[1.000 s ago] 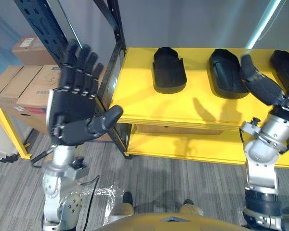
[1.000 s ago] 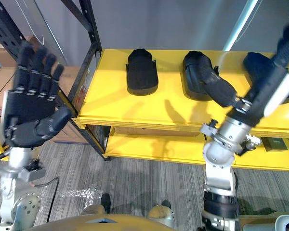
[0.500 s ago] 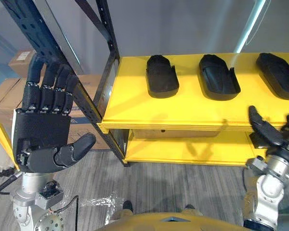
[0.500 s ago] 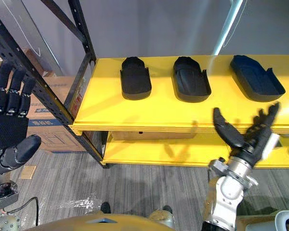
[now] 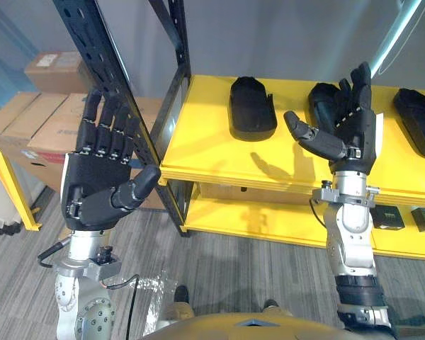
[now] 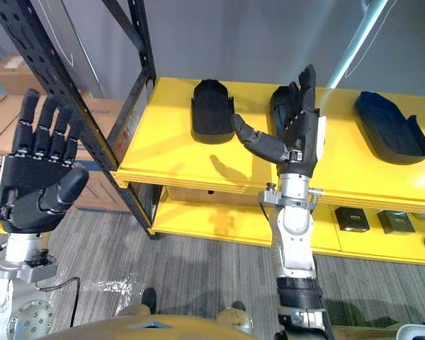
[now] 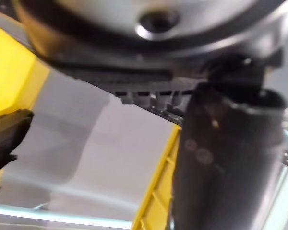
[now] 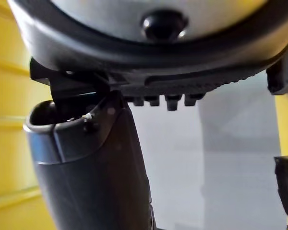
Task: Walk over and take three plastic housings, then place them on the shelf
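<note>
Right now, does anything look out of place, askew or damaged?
Nothing on the shelf stands out: three black housings lie apart in a row, none overhanging. The left hand and right hand are raised, open, empty. Only a crumpled clear film on the floor looks stray.

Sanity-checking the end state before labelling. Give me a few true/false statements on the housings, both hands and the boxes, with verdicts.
1. The left housing, middle housing and right housing, all black plastic, lie on the yellow shelf. True.
2. The right hand grips a housing. False: it is open and holds nothing.
3. The left hand is open and empty. True.
4. The cardboard boxes sit on the shelf's top level. False: they stand left of the black rack upright.
</note>
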Controlling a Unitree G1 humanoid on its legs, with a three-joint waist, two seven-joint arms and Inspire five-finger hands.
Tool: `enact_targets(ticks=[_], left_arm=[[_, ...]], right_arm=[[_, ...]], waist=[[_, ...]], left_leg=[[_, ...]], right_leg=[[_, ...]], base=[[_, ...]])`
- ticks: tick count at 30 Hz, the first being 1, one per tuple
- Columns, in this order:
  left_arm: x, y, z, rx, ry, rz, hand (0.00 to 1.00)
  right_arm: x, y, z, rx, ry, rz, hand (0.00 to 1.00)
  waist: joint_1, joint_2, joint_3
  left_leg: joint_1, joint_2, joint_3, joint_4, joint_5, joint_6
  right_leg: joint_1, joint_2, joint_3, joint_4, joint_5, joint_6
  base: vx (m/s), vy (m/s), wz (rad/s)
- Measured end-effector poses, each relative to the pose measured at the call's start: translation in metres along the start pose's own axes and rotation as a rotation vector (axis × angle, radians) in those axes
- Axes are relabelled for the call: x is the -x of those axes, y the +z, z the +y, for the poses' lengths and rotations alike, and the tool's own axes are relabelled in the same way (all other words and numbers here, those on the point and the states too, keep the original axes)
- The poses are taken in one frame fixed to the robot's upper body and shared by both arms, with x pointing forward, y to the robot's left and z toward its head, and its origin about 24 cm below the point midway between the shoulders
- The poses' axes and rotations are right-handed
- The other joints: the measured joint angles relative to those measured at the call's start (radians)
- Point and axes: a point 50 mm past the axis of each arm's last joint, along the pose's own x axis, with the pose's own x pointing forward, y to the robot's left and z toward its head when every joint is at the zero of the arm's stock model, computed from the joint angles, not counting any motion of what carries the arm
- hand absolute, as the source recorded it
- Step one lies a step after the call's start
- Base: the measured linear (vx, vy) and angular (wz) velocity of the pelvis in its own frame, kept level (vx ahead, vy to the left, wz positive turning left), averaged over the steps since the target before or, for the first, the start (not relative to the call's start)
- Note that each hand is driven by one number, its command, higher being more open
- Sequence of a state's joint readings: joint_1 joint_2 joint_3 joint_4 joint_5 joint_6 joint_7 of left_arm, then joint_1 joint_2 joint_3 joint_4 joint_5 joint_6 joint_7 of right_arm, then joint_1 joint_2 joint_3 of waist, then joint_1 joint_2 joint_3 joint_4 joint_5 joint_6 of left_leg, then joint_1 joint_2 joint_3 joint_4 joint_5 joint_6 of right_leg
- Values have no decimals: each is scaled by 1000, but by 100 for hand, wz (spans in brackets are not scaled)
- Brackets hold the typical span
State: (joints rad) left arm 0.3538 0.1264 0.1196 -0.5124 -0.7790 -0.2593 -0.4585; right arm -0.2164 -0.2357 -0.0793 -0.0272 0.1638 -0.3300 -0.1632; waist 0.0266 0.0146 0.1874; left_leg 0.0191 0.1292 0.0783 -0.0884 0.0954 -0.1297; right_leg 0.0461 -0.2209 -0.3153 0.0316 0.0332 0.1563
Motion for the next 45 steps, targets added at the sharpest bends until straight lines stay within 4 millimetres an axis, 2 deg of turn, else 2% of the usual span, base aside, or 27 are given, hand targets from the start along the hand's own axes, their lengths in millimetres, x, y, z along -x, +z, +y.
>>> enact_targets(ticks=[2, 6, 11, 17, 21, 31, 45], left_arm=[[-10, -5, -10, 34, -31, -32, 100], [-21, -1, -16, 33, -41, -130, 100], [-30, 2, -20, 33, -60, -188, 100], [-35, -1, -27, 53, -78, -200, 100], [-37, 0, -28, 56, -85, -207, 100], [-37, -1, -28, 57, -74, -203, 100], [-36, -1, -28, 58, -73, -200, 100]], right_arm=[[-10, -7, 5, -6, -16, 32, 100], [-11, -19, 14, -5, 0, 108, 100], [-20, -22, 21, -5, 26, 139, 100], [-18, -24, 30, -8, 86, 160, 100], [-23, -22, 34, -13, 111, 150, 100], [-18, -32, 43, -7, 195, 217, 100], [-17, -34, 43, -3, 191, 227, 100]], waist=[[3, 3, 26], [3, 19, 51], [-2, 29, 83], [-5, 29, 89], [-6, 29, 127], [-5, 28, 129], [-5, 28, 129]], left_leg=[[-17, 0, -6, 0, 11, 0], [-28, 1, -13, 3, 18, 0], [-33, 1, -15, 3, 20, -2], [-43, 1, -17, 4, 23, -2], [-38, 2, -19, 3, 28, -2], [-35, 3, -20, 3, 33, -1], [-30, 3, -21, 3, 37, -1]], right_leg=[[-17, 0, -4, 5, 4, -4], [-28, 0, -6, 16, 6, -6], [-33, 0, -6, 17, 6, -7], [-46, 0, -6, 22, 6, -8], [-47, -1, -6, 39, 2, -13], [-48, -2, -6, 52, -1, -16], [-44, -3, -6, 56, -1, -16]], base=[[-36, -5, 8], [7, -13, 5], [5, -3, 1], [0, 0, 0], [-38, -6, 1], [-16, -4, 0], [0, 0, 0]])
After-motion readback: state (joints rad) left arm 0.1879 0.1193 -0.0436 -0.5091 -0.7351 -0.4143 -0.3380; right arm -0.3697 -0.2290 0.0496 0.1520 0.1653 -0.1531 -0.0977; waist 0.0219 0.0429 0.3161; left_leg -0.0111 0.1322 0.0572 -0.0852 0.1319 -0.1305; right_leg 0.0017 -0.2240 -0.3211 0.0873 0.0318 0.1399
